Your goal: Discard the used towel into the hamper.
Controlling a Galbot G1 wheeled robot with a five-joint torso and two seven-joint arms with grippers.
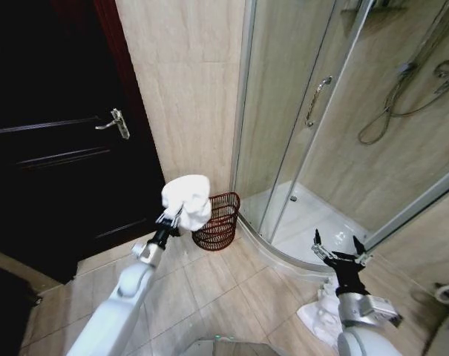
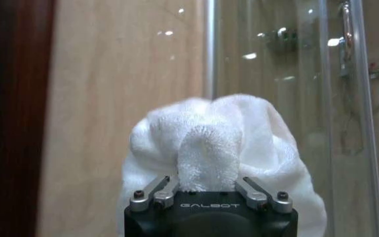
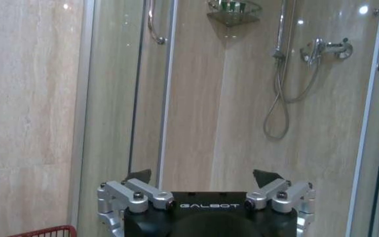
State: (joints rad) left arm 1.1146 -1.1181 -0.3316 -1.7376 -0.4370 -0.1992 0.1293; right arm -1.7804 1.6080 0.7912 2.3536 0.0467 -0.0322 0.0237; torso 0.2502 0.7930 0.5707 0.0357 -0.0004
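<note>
Head view looks down from above at the tiled floor, with the hamper (image 1: 217, 221) beside the shower enclosure (image 1: 335, 148). Left wrist view sits close behind the left hand (image 2: 206, 190), facing wall and enclosure. Right wrist view faces the enclosure, showing the hamper's rim (image 3: 45, 231).

Beige tiled floor (image 1: 209, 285), the red-brown wire hamper (image 1: 217, 221) and a crumpled white cloth (image 1: 318, 315) directly on it.

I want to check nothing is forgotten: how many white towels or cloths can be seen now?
2: the towel is held by the left gripper beside the hamper; a white cloth lies on the floor under the right arm, partly hidden.
</note>
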